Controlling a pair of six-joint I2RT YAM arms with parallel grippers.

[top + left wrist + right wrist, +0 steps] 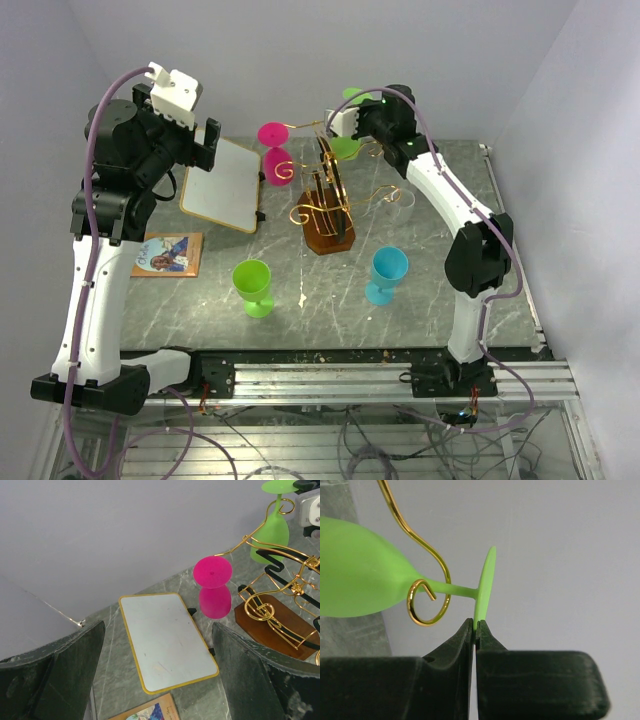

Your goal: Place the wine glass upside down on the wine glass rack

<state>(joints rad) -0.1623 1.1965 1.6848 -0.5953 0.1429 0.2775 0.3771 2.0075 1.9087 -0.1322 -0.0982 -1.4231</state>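
Note:
The wine glass rack [328,212] is a gold wire stand on a dark brown base at the table's middle back; it also shows in the left wrist view [280,611]. My right gripper [350,110] is shut on the foot rim of a light green wine glass [346,148], held upside down high at the rack's back. In the right wrist view the gripper [475,625] pinches the foot edge. The glass [355,572] has its stem lying inside a gold scroll curl [427,605]. My left gripper [207,142] is open and empty above the whiteboard, shown in its own view [157,677].
A pink glass [275,150] hangs upside down on the rack's left arm. A clear glass [400,197] hangs at its right. A green glass [253,285] and a blue glass [386,273] stand in front. A whiteboard [222,183] and a book [168,253] lie at left.

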